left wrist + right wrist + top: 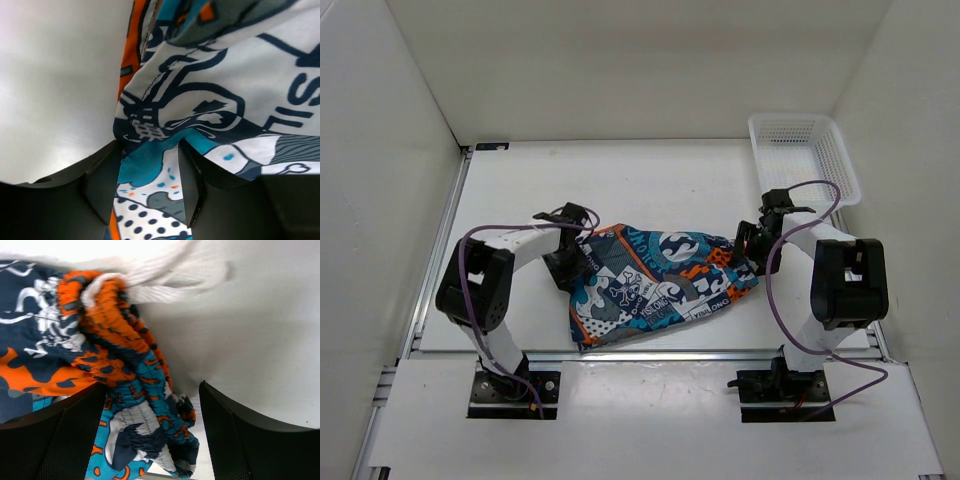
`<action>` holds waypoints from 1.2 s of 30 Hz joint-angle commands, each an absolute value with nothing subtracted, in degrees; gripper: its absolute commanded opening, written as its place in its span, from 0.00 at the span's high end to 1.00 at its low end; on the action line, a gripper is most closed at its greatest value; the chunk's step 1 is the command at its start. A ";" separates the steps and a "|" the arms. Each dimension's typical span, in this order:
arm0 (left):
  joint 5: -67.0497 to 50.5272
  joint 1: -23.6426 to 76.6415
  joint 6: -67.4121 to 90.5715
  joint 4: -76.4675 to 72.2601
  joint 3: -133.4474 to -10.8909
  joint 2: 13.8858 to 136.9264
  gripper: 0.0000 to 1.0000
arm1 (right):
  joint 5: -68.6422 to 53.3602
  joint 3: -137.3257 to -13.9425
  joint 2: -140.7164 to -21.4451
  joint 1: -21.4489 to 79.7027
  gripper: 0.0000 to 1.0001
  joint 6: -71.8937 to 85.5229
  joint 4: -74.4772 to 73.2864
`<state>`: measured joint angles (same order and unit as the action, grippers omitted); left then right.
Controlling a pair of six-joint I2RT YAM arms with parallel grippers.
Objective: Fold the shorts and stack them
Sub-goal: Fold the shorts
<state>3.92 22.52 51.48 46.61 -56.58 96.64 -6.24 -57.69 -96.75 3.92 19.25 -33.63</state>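
Observation:
The shorts (655, 285), in a navy, teal, orange and white patchwork print with a skull and lettering, lie crumpled flat in the middle of the table. My left gripper (570, 265) is at their left edge. In the left wrist view the jaws (150, 150) are part open around a fold of polka-dot and teal fabric of the shorts (215, 75). My right gripper (752, 250) is at their right edge. In the right wrist view it (152, 385) is open around the gathered orange and teal waistband (115, 330), with a gap on the right side. A white drawstring (165, 275) trails from the waistband.
A white plastic mesh basket (805, 150) stands at the back right corner of the white table (620, 180). White walls close in the left, back and right sides. Purple cables loop off both arms.

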 commanded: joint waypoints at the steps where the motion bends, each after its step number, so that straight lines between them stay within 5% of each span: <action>1: 5.27 21.71 49.31 41.92 -60.81 100.19 0.41 | -7.82 -58.01 -97.82 4.22 0.21 19.42 -31.64; 9: 4.75 19.42 42.11 42.53 -68.37 105.82 0.41 | -9.23 -56.34 -98.96 4.75 0.32 21.09 -29.09; 14: 11.83 17.58 37.80 48.40 -70.92 98.45 0.15 | -7.83 -55.72 -95.63 4.75 0.30 21.09 -30.49; 20: 10.74 10.74 37.10 49.67 -65.68 91.77 0.10 | -7.21 -53.44 -94.48 4.75 0.31 22.41 -32.08; 23: 4.76 10.11 36.56 45.53 -64.07 93.33 0.27 | -7.21 -53.44 -95.71 4.75 0.35 23.03 -31.29; 32: -4.39 10.11 36.04 41.04 -64.07 102.74 0.90 | -6.06 -55.02 -97.29 4.75 0.77 23.55 -30.76; 36: -3.87 10.11 36.56 40.52 -64.60 103.97 0.90 | -6.06 -55.55 -97.29 4.75 0.93 23.55 -30.76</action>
